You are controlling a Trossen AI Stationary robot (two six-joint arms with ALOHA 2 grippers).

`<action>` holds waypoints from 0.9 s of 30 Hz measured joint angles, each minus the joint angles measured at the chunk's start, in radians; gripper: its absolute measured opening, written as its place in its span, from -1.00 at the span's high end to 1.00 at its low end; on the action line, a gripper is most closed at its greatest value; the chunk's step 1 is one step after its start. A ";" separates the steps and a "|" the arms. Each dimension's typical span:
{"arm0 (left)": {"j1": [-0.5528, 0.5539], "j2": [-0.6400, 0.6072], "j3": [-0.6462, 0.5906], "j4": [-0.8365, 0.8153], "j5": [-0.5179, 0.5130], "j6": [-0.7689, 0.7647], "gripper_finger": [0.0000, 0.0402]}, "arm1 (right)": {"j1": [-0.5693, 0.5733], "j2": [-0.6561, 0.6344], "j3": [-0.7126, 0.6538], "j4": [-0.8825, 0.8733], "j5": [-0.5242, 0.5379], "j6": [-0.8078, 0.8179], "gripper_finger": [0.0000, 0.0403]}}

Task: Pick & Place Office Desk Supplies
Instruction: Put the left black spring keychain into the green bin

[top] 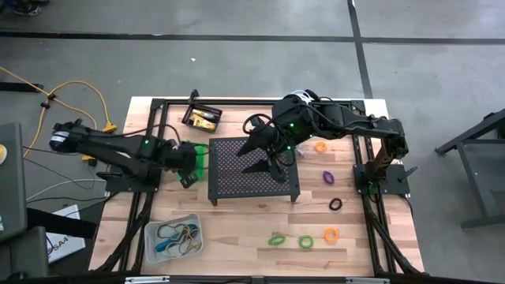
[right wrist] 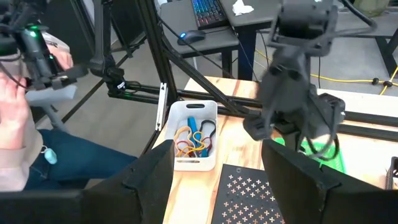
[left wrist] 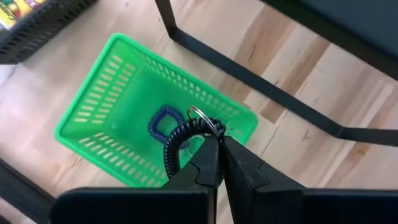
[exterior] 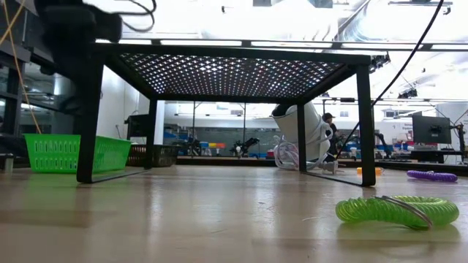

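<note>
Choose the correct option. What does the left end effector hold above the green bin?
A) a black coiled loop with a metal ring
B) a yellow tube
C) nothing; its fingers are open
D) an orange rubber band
A. In the left wrist view the left end effector is shut on a black coiled loop with a metal ring, over the green bin, where a dark blue loop already lies.

Left gripper (left wrist: 219, 144) pinches black coil loop (left wrist: 180, 143) above green bin (left wrist: 93, 112).
</note>
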 joint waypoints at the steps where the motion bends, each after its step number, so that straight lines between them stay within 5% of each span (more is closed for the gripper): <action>1: 0.024 0.000 -0.010 0.011 0.014 0.017 0.97 | 0.000 0.000 0.000 0.000 0.000 0.000 -0.15; 13: 0.223 0.004 -0.112 0.113 0.181 0.102 0.97 | 0.000 0.000 0.000 0.000 0.000 0.000 -0.15; 27: 0.270 0.004 -0.180 0.128 0.232 0.075 0.97 | 0.000 0.000 0.000 0.000 0.000 0.000 -0.15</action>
